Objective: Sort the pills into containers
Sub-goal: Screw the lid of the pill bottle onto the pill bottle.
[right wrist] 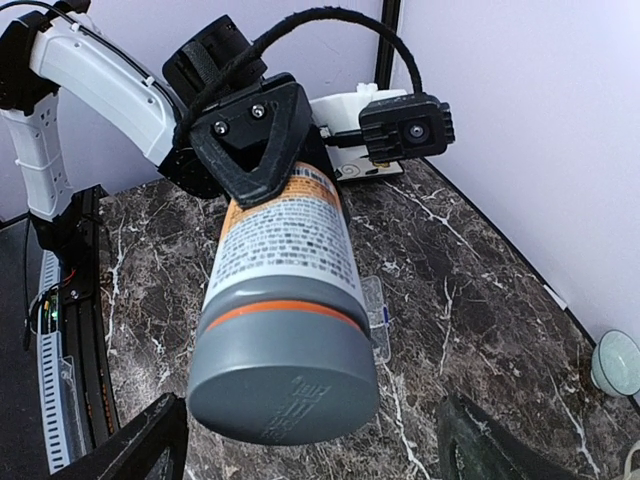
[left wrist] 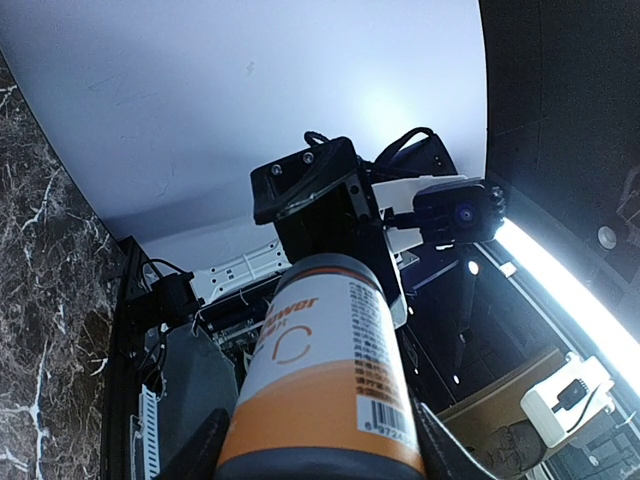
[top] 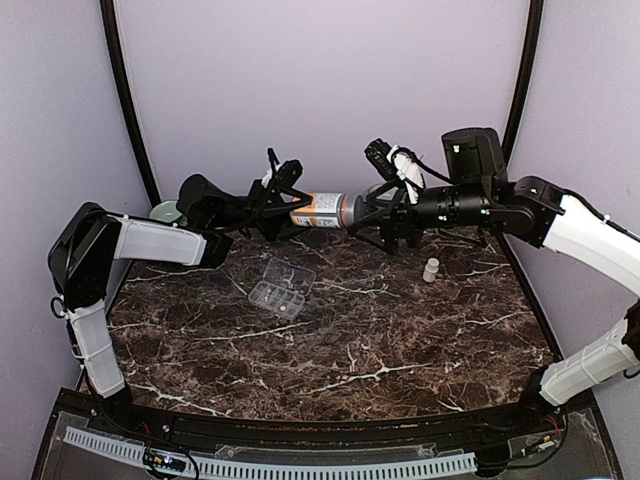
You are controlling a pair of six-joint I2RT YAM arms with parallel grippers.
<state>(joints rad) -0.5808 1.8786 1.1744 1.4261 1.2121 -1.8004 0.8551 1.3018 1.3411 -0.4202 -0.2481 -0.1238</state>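
A dark marble table [top: 400, 340] carries the scene. Above its far side, the left gripper [top: 288, 207] is clenched on the orange-banded end of a white bottle [top: 322, 211], holding it level in the air. The right gripper [top: 380, 216] is spread wide around the bottle's grey cap [right wrist: 285, 385] and is not pressing on it. The clear organizer box [top: 280, 286] lies on the table below the bottle, well apart from a small white vial [top: 431, 269] to its right.
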